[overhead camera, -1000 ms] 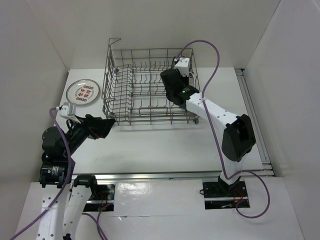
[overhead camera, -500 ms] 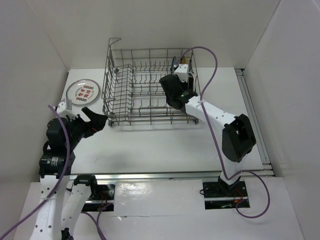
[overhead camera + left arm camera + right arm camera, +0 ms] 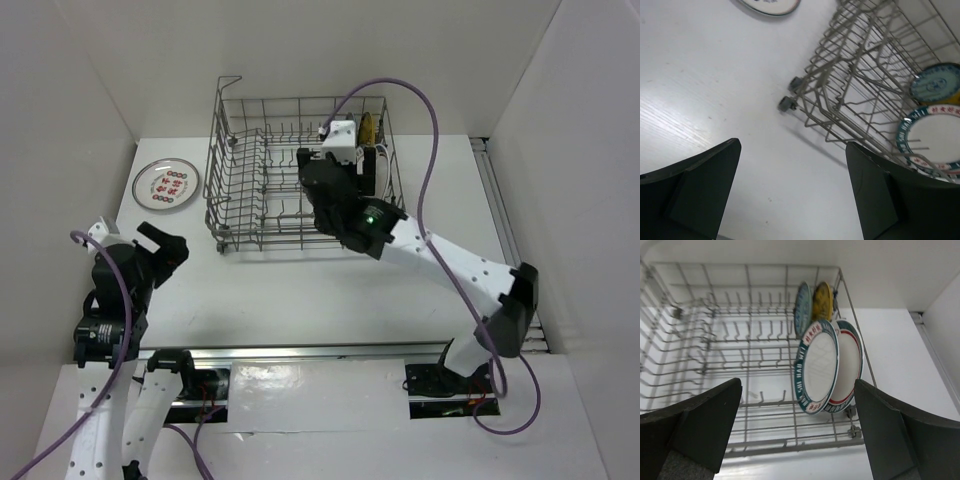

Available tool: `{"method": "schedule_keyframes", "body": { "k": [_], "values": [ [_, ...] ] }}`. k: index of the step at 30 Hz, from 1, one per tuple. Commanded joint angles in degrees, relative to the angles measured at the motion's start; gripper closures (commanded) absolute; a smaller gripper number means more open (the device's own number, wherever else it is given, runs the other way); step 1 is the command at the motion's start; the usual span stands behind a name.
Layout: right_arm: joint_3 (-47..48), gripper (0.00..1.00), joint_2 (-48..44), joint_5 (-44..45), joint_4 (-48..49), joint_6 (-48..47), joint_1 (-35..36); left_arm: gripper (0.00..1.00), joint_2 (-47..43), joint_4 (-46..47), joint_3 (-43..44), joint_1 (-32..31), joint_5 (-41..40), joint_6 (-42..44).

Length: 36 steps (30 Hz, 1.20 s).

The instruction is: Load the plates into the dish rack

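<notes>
The grey wire dish rack [image 3: 213,150] stands at the back of the table. Along its right end several plates stand on edge: two large white ones with green rims [image 3: 816,367] [image 3: 849,362], a small teal one [image 3: 802,307] and a small yellow-brown one [image 3: 823,300]. My right gripper [image 3: 797,390] hangs open above the rack's near right part, apart from the plates and holding nothing. One more white plate with red marks [image 3: 167,185] lies flat on the table left of the rack. My left gripper [image 3: 162,243] is open and empty, near the rack's near left corner [image 3: 787,102].
White walls close in the table at the back and on both sides. A metal rail [image 3: 505,220] runs along the table's right edge. Bare table surface [image 3: 300,290] lies between the rack and the arm bases.
My right gripper has opened and risen, leaving a green-rimmed plate standing in the rack. My left gripper has pulled back, left and nearer, away from the rack.
</notes>
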Motion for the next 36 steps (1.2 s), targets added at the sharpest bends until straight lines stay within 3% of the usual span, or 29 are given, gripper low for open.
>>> {"method": "schedule_keyframes", "body": {
  "k": [1, 6, 11, 16, 20, 24, 25, 30, 36],
  "values": [
    [2.2, 0.00, -7.4, 10.3, 7.6, -9.2, 6.2, 0.00, -0.4, -2.3, -1.0, -0.1, -9.5, -4.9],
    [0.4, 0.00, -11.7, 15.6, 14.3, -19.2, 16.6, 0.00, 0.7, 2.3, -4.9, 1.2, -7.1, -11.5],
    [-1.1, 0.00, -15.5, 17.9, 11.0, -18.4, 23.8, 0.00, 5.0, 12.7, -10.5, 4.2, -2.3, -17.0],
    [-4.3, 0.00, -18.7, 23.1, 11.2, -19.2, 33.1, 0.00, 14.1, 25.5, -17.2, 18.2, 11.4, -19.6],
    [-8.2, 0.00, -19.9, 29.3, 18.4, -26.1, 42.6, 0.00, 22.2, 42.2, -23.0, 25.5, 21.1, -22.1],
    [-8.7, 0.00, -18.5, 29.9, 19.9, -27.8, 48.5, 0.00, 34.8, 61.5, -26.7, 25.4, 23.9, -24.7],
    [-8.7, 0.00, -18.5, 29.9, 19.4, -27.3, 49.9, 0.00, 37.0, 70.2, -28.0, 25.4, 23.9, -25.6],
    [-11.1, 0.00, -16.2, 27.8, 18.7, -25.1, 51.1, 0.00, 53.4, 85.3, -29.7, 25.4, 24.6, -29.5],
    [-12.2, 0.00, -15.7, 26.4, 16.8, -21.1, 52.3, 0.00, 65.3, 96.9, -28.4, 23.5, 21.2, -32.3]
  ]
}}
